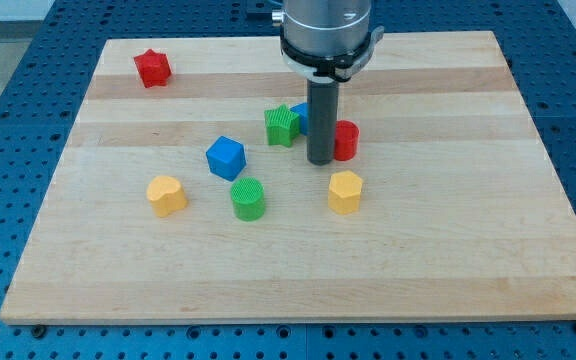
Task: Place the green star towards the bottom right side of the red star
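The green star (282,125) lies near the middle of the wooden board (438,260). The red star (152,68) lies far off at the view's top left. My tip (319,161) stands just right of the green star, a little below it. It is between the green star and a red cylinder (346,140). A blue block (299,113) shows partly behind the rod, touching the green star's right side.
A blue cube (225,157) lies left of and below the green star. A green cylinder (249,198), a yellow heart-like block (166,194) and a yellow hexagonal block (345,191) lie lower down. The arm's body (328,35) hangs over the top middle.
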{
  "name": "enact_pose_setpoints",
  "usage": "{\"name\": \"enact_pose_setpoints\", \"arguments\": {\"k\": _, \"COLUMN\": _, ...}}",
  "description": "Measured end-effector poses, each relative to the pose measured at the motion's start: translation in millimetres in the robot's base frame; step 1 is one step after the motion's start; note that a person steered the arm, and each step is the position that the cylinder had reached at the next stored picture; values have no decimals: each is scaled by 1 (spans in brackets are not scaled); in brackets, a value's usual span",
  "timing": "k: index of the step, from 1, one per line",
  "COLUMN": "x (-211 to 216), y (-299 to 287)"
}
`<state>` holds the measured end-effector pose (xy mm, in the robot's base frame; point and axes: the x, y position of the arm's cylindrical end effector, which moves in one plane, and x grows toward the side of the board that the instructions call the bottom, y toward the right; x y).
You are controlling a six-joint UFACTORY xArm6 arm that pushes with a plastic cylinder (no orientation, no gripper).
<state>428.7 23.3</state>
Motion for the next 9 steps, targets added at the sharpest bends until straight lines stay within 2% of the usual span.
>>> {"name": "enact_pose_setpoints", "arguments": {"k": 3, "x": -30, "y": -25}}
{"name": "enact_pose_setpoints", "arguments": {"k": 7, "x": -56, "y": -108}}
{"name": "enact_pose_setpoints", "arguments": {"k": 9, "x": -67, "y": -68}}
